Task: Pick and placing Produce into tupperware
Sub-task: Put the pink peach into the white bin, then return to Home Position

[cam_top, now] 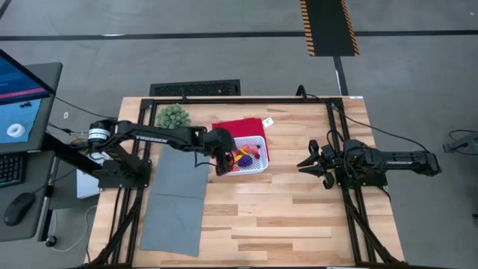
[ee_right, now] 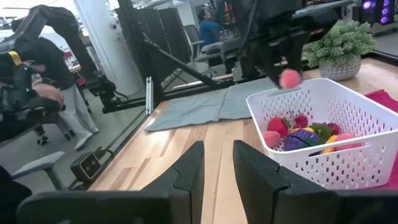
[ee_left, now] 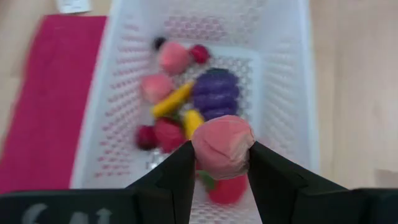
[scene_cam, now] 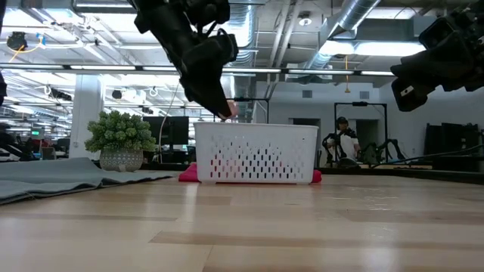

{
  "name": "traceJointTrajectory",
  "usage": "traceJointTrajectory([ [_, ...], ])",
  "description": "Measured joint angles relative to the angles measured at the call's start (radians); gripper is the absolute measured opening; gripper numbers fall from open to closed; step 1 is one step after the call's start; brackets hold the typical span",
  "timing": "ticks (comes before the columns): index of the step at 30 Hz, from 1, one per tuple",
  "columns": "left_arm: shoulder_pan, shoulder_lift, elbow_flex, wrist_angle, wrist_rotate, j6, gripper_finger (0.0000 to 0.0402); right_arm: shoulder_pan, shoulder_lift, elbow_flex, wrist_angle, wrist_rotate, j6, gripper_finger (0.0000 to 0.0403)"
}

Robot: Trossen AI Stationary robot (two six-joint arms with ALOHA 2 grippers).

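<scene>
The tupperware, a white latticed basket point(cam_top: 252, 155) point(scene_cam: 255, 153) point(ee_right: 329, 140), rests with its base partly on a red cloth point(cam_top: 240, 127). Inside it lie several small produce pieces: a purple one point(ee_left: 216, 93), yellow ones point(ee_left: 173, 99), and red and pink ones point(ee_left: 158, 86). My left gripper point(cam_top: 222, 160) point(scene_cam: 225, 112) hovers above the basket's left side, shut on a pink produce piece point(ee_left: 222, 146) point(ee_right: 290, 78). My right gripper point(cam_top: 309, 163) point(ee_right: 217, 165) waits, open, well to the right of the basket, touching nothing. My left gripper pinches the round pink produce piece point(ee_left: 222, 146) between its two fingers point(ee_left: 181, 171), one on each side of it. The fingers slant down from the table's left. The piece is lifted clear, above the basket's rim point(scene_cam: 227, 125) and over the produce inside.
A green bushy plant in a pot point(cam_top: 173, 116) point(scene_cam: 121, 137) stands far-left of the basket. A grey mat point(cam_top: 175, 202) lies on the table's left part. A small white card point(cam_top: 268, 121) sits by the cloth's far corner. Bare wood stretches between the basket and my right gripper.
</scene>
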Motion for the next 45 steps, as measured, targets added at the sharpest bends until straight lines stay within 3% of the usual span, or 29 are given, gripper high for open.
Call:
traceJointTrajectory([
  [9, -0.010, 0.013, -0.002, 0.010, -0.030, -0.025, 0.0132, 0.000, 0.001, 0.000, 0.000, 0.000, 0.009, 0.0107],
  [17, -0.010, 0.014, -0.001, 0.019, -0.070, -0.011, 0.0240, 0.000, 0.006, 0.000, 0.000, 0.000, 0.008, 0.0107],
  [20, -0.010, 0.016, 0.003, 0.023, -0.112, 0.104, 0.0279, 0.000, 0.006, 0.000, 0.000, 0.000, 0.015, 0.0107],
  [24, -0.010, -0.023, 0.002, 0.041, -0.134, 0.124, 0.0304, -0.002, 0.006, 0.000, -0.002, 0.018, 0.043, 0.0107],
  [27, -0.018, -0.072, -0.001, 0.084, -0.069, 0.116, 0.0308, -0.002, 0.005, 0.005, -0.011, 0.015, 0.050, 0.0107],
  [33, -0.021, -0.289, -0.086, 0.269, 0.159, 0.144, 0.0307, -0.008, 0.003, 0.101, -0.035, -0.027, 0.007, 0.0107],
  [38, -0.034, -0.554, -0.257, 0.354, 0.156, 0.158, 0.0307, -0.006, -0.019, 0.197, -0.132, -0.008, -0.093, 0.0107],
  [45, -0.100, -0.888, -0.457, 0.341, 0.121, 0.147, 0.0307, -0.004, -0.119, 0.222, -0.205, 0.001, -0.157, 0.0107],
])
